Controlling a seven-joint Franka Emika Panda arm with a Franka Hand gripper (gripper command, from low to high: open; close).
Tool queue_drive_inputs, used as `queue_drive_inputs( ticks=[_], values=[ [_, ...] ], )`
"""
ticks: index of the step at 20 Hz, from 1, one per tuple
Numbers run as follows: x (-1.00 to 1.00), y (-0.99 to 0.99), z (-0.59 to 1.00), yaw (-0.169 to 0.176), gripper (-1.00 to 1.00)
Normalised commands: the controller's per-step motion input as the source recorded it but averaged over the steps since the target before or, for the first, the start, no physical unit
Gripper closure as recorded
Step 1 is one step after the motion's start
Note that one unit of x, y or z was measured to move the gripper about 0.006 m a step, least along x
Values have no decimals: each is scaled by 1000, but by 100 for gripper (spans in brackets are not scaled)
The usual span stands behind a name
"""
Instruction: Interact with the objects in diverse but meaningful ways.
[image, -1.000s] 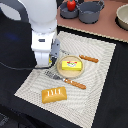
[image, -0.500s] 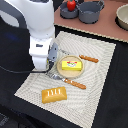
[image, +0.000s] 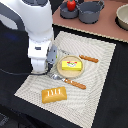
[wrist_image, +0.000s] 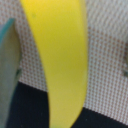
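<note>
- The white arm (image: 37, 35) reaches down over the end of the woven placemat (image: 100, 65) at the exterior view's left, and its grey pincer shows beside the plate.
- In the wrist view a yellow banana (wrist_image: 62, 60) fills the middle of the picture, very close and blurred, running lengthwise over the mat's weave and the dark bench (wrist_image: 30, 107) beyond the mat's edge.
- A grey-green finger (wrist_image: 9, 65) shows at one edge of the wrist view, just beside the banana; whether the pincer is clamped on the fruit or standing apart I cannot tell.
- The yellow butter block (image: 70, 65) with its red mark lies on a small round plate (image: 79, 70) near the middle of the mat, just beside the arm.
- The scored bread loaf (image: 54, 94) lies on the mat's near part, apart from the plate.
- A wooden-handled fork (image: 70, 81) lies between plate and loaf; a wooden-handled knife (image: 89, 59) lies just beyond the plate.
- The red tomato (image: 71, 5) sits in one of two grey pots (image: 91, 11) on the brown surface at the back, well apart from the arm.
</note>
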Motion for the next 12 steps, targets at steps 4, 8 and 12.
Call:
queue_drive_inputs(
  ticks=[4,8,12],
  values=[
    [-27,0,-146,27,100],
    [-196,189,327,70,100],
    [-344,419,561,93,100]
  ],
)
